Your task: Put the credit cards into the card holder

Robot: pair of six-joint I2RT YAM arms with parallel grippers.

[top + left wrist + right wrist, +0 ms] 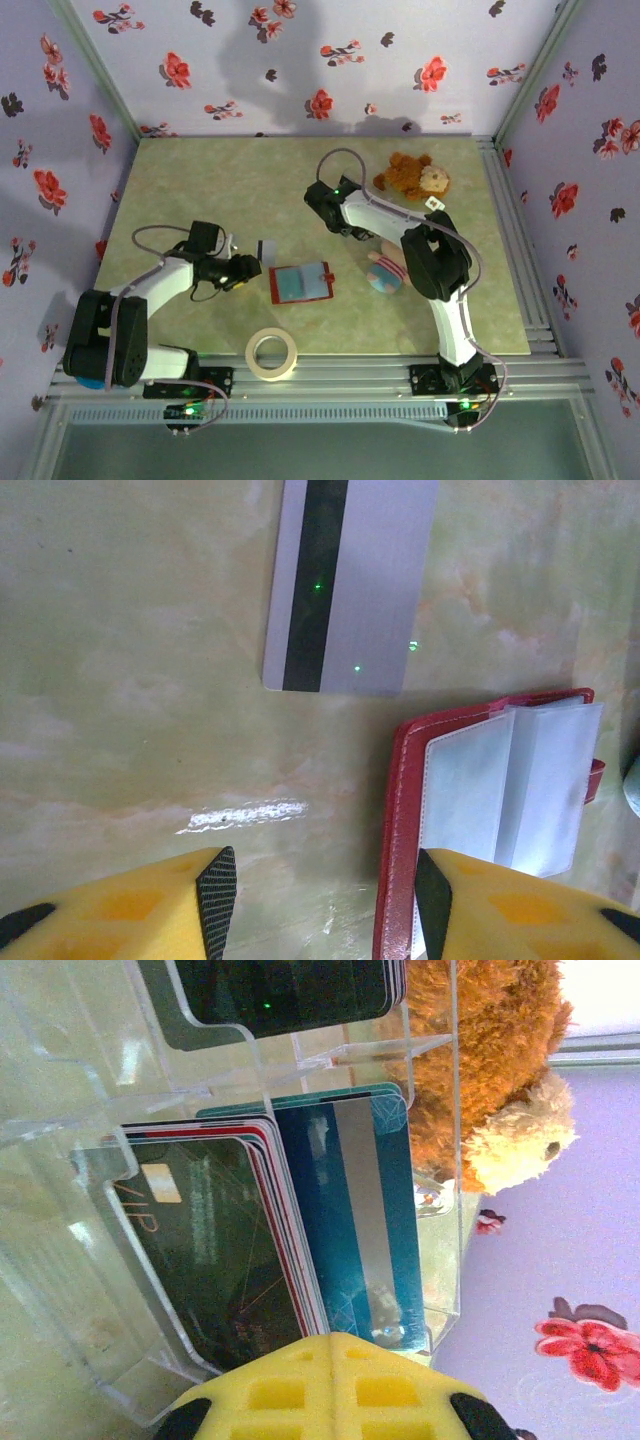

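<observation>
Right claw (333, 1352) nearest the lens: yellow fingers clenched together at the near edge of the cards (290, 1230). Can't tell if a card edge is nipped between them.

The cards stand on edge in a clear plastic stand (70, 1260), packed face to face, the teal card (350, 1210) outermost toward the teddy bear (480, 1070). Their long axis runs straight away from the claw. A second, darker batch sits in the slot beyond.

Left claw (325, 895) is released, fingers apart with nothing between, hanging over the table (200, 180). The far finger overlaps the wallet (480, 800).

Loose card (350, 580) lies flat on the table, stripe side up, just beside the wallet's corner and not touching it. Its long axis and stripe point away from the left claw.

The wallet lies open with the pockets up.

Handling, as a judgement:
- The cards look thin, stiff, light and slick.
- The stood ones offer a free short edge to pinch.
- The flat one gives no edge from above, so it likely needs tipping or sliding.
- The wallet sleeves look soft and floppy, so a card should go in edge-first along its long axis.
</observation>
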